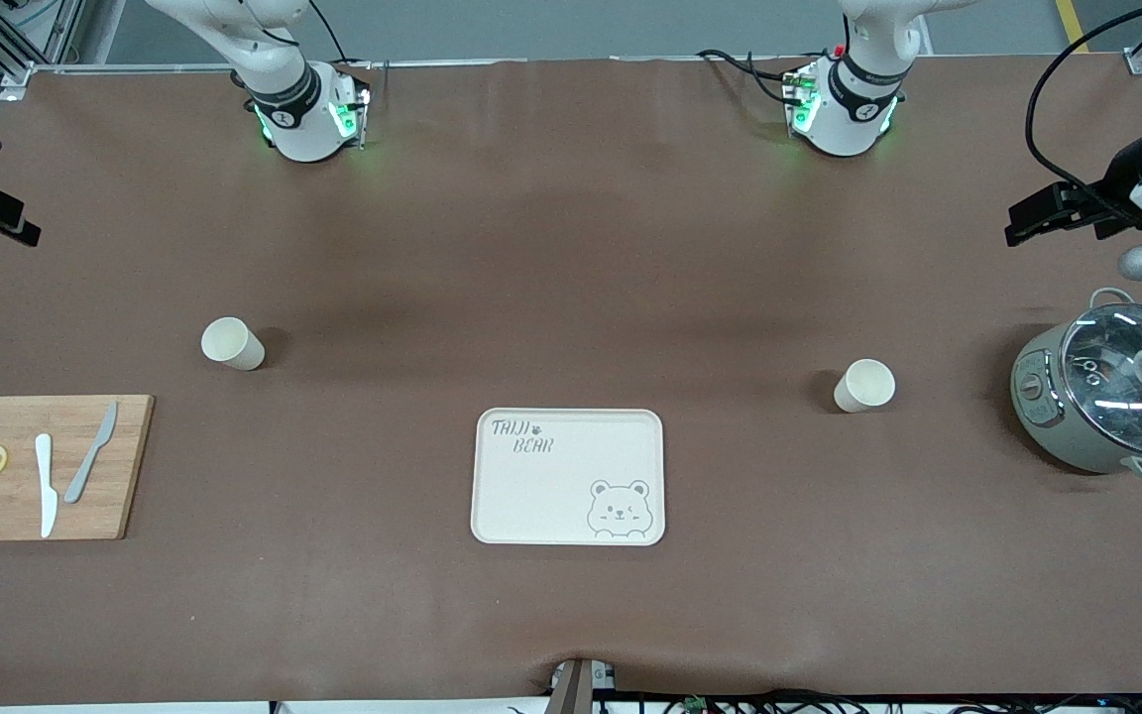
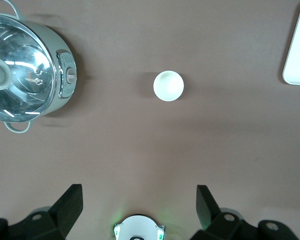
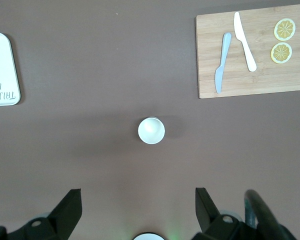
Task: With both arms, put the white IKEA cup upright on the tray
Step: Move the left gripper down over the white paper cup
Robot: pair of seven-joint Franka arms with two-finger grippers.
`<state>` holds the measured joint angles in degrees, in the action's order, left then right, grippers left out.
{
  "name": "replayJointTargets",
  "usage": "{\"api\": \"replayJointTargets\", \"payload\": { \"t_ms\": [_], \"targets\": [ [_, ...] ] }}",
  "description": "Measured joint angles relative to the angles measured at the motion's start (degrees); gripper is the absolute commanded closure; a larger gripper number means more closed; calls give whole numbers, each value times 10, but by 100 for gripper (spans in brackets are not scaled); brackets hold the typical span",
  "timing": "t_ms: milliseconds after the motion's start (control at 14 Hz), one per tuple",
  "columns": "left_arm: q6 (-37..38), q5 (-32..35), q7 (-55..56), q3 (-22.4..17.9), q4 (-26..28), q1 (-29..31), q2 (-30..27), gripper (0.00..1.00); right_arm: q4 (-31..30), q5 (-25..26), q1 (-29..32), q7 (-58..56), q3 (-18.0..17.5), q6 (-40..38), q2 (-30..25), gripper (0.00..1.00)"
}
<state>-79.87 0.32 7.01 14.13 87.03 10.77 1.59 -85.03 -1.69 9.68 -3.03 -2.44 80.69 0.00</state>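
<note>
Two white cups stand upright on the brown table. One cup [image 1: 864,385] is toward the left arm's end and shows in the left wrist view [image 2: 168,85]. The other cup [image 1: 232,343] is toward the right arm's end and shows in the right wrist view [image 3: 151,130]. The cream tray [image 1: 568,476] with the bear drawing lies between them, nearer the front camera, with nothing on it. My left gripper [image 2: 140,192] is open and empty, high over the table near the pot. My right gripper [image 3: 138,195] is open and empty, high over the table's other end.
A grey-green pot with a glass lid [image 1: 1116,397] stands at the left arm's end. A wooden cutting board [image 1: 41,466] with two knives and two lemon slices lies at the right arm's end. The arm bases [image 1: 303,114] stand along the table's back edge.
</note>
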Motion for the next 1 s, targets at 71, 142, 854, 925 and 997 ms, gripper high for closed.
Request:
{"api": "replayJointTargets", "payload": {
  "t_ms": [71,142,854,925,997],
  "targets": [
    [0,0,0,0,0,0,4,0,0,0,0,0,0,0,0,0],
    [0,0,0,0,0,0,8,0,0,0,0,0,0,0,0,0],
    [-43,7,0,0,22,0,37,0,0,-6,10,0,1,0,1,0],
    [-47,7,0,0,23,0,38,0,0,-6,12,0,1,0,1,0],
    [-54,7,0,0,25,0,40,0,0,-7,13,0,1,0,1,0]
  ]
}}
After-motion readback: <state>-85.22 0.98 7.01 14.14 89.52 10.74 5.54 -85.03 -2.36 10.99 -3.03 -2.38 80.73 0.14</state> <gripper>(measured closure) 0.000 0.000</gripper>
